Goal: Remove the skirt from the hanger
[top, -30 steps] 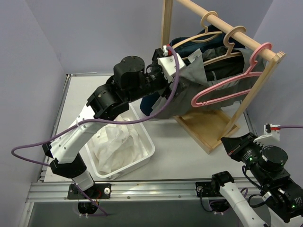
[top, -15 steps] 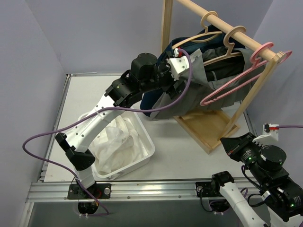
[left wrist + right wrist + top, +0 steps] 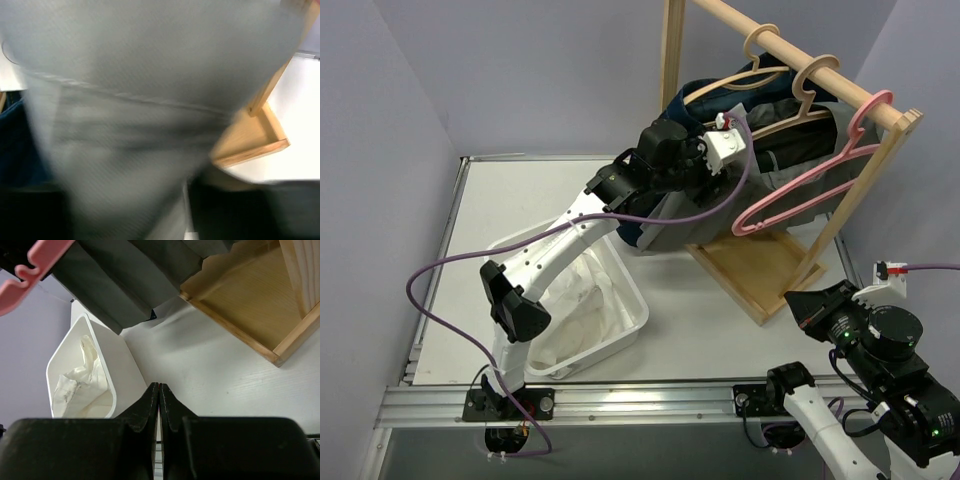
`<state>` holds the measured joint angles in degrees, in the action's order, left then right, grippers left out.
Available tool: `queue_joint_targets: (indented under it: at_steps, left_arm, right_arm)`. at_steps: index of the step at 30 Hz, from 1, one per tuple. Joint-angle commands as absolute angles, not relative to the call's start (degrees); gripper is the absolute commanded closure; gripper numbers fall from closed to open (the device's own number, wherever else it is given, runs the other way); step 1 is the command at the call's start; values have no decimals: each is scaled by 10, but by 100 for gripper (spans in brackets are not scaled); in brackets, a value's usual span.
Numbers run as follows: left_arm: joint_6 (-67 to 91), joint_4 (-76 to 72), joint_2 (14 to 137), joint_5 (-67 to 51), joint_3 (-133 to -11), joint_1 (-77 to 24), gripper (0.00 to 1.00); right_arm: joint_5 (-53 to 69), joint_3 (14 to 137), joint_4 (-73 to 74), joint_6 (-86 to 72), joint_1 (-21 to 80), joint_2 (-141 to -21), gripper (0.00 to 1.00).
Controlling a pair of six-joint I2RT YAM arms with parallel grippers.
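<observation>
The grey skirt (image 3: pixel 672 226) hangs from a beige hanger (image 3: pixel 808 186) on the wooden rail. My left gripper (image 3: pixel 732 150) is pressed into the skirt's upper part, and its fingers are hidden in the cloth. In the left wrist view blurred grey skirt cloth (image 3: pixel 150 75) fills nearly the whole frame, so I cannot see how the jaws stand. My right gripper (image 3: pixel 810 305) sits low at the near right, shut and empty (image 3: pixel 159 386), away from the rack. The skirt (image 3: pixel 125 285) and the pink hanger's end (image 3: pixel 30 265) show at the top of the right wrist view.
Another beige hanger (image 3: pixel 790 70) with dark clothes hangs on the same rail. The wooden rack base (image 3: pixel 760 270) stands at the right. A white bin (image 3: pixel 630 325) holding white cloth sits at the near left, also in the right wrist view (image 3: pixel 107 367).
My left gripper has moved a little right and down at the hanging clothes. The skirt hangs about where it did, but the empty pink hanger has swung. The right arm is still.
</observation>
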<state>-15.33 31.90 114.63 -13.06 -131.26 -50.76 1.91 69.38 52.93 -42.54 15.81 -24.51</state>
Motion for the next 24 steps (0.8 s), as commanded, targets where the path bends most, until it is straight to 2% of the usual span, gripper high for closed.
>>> queue_joint_targets:
  at_steps: [1,2,3,17,24]
  left_arm:
    - [-107,276,1141,-160,-1340,-504,62]
    - [-97,270,1138,-160,-1339,-504,74]
    - [-77,266,1136,-158,-1338,-504,97]
    - [52,119,963,-90,-1174,-504,98]
    - [72,107,964,-95,-1208,-502,98]
  right_arm:
    - [10,696,516,-421,160,-250,100]
    - [11,696,515,-421,160,-250,100]
    - [11,695,516,-421,160,-250,100]
    - [13,705,519,-410,160,-250,100]
    - [13,707,518,-416,161,-245,100]
